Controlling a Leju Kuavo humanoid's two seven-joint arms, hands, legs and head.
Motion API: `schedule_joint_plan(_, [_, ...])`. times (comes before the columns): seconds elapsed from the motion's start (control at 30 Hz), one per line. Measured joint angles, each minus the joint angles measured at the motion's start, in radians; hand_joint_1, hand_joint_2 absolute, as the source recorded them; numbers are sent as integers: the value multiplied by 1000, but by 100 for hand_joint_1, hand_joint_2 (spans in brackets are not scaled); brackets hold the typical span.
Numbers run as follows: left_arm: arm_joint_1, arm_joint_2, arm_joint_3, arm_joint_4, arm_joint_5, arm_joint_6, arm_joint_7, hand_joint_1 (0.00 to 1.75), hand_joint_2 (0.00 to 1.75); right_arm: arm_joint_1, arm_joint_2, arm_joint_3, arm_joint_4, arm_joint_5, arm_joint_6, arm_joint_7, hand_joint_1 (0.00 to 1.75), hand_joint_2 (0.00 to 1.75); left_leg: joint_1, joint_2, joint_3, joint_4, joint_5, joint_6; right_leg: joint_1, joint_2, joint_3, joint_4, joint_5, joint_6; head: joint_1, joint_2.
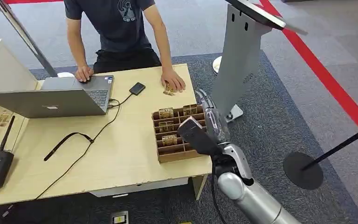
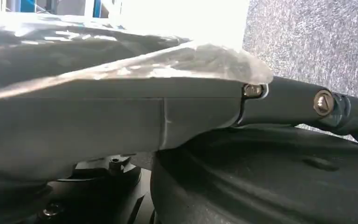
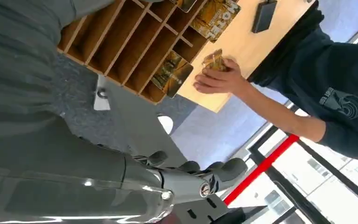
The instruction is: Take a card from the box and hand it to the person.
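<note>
The slotted brown cardboard box [image 1: 177, 133] sits at the right edge of the light wooden tabletop [image 1: 116, 154], with several yellow-brown printed cards [image 1: 166, 113] standing in its compartments. The robot's right hand [image 1: 209, 116] hovers above the box's right side, its dark fingers [image 3: 214, 169] stretched out straight and close together, holding nothing. The cards in the box lie beneath and to the left of those fingers, apart from them. Beyond the box, the person's hand [image 1: 173, 80] rests flat on the tabletop over a few loose cards [image 1: 168, 90]. The person's other hand [image 1: 84, 73] rests on the silver open laptop [image 1: 56, 95]. A small black rectangular device [image 1: 137, 88] lies just beside the laptop. The left hand [image 2: 303, 105] shows only as dark finger links against grey carpet; whether its fingers are spread or curled I cannot tell.
</note>
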Motion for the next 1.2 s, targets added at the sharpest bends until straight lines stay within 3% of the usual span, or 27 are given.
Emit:
schedule_joint_plan(0.17, [0, 1, 0, 0, -1, -4, 0, 0, 175, -12, 0, 0, -10, 23, 21, 8, 5, 175, 0, 0, 0, 0, 0, 0, 0, 0, 0, 0, 0, 0, 0, 0])
schedule_joint_plan(0.23, [0, 1, 0, 0, -1, -4, 1, 0, 175, -23, 0, 1, -13, 34, 34, 12, 150, 175, 0, 0, 0, 0, 0, 0, 0, 0, 0, 0, 0, 0, 0, 0])
schedule_joint_plan(0.27, [0, 1, 0, 0, -1, -4, 2, 0, 175, -30, 1, 2, -13, 37, 40, 15, 154, 175, 0, 0, 0, 0, 0, 0, 0, 0, 0, 0, 0, 0, 0, 0])
schedule_joint_plan(0.33, [0, 1, 0, 0, -2, -3, 2, 0, 175, -42, 2, 5, -13, 39, 48, 16, 154, 175, 0, 0, 0, 0, 0, 0, 0, 0, 0, 0, 0, 0, 0, 0])
schedule_joint_plan(0.37, [0, 1, 0, 0, -3, -3, 3, 0, 175, -48, 3, 6, -12, 39, 52, 16, 141, 175, 0, 0, 0, 0, 0, 0, 0, 0, 0, 0, 0, 0, 0, 0])
schedule_joint_plan(0.4, [0, 1, 0, 0, -3, -3, 4, 0, 175, -53, 4, 7, -12, 39, 56, 16, 33, 175, 0, 0, 0, 0, 0, 0, 0, 0, 0, 0, 0, 0, 0, 0])
schedule_joint_plan(0.43, [0, 1, 0, 0, -4, -3, 5, 0, 175, -57, 6, 8, -12, 40, 60, 16, 5, 175, 0, 0, 0, 0, 0, 0, 0, 0, 0, 0, 0, 0, 0, 0])
schedule_joint_plan(0.47, [0, 1, 0, 0, -5, -3, 5, 0, 175, -62, 8, 10, -11, 40, 61, 17, 0, 175, 0, 0, 0, 0, 0, 0, 0, 0, 0, 0, 0, 0, 0, 0])
schedule_joint_plan(1.2, [-1, 5, 3, 0, -19, -13, 14, 0, 175, -197, 43, 60, 79, 146, 115, 92, 7, 175, 0, 0, 0, 0, 0, 0, 0, 0, 0, 0, 0, 0, 0, 0])
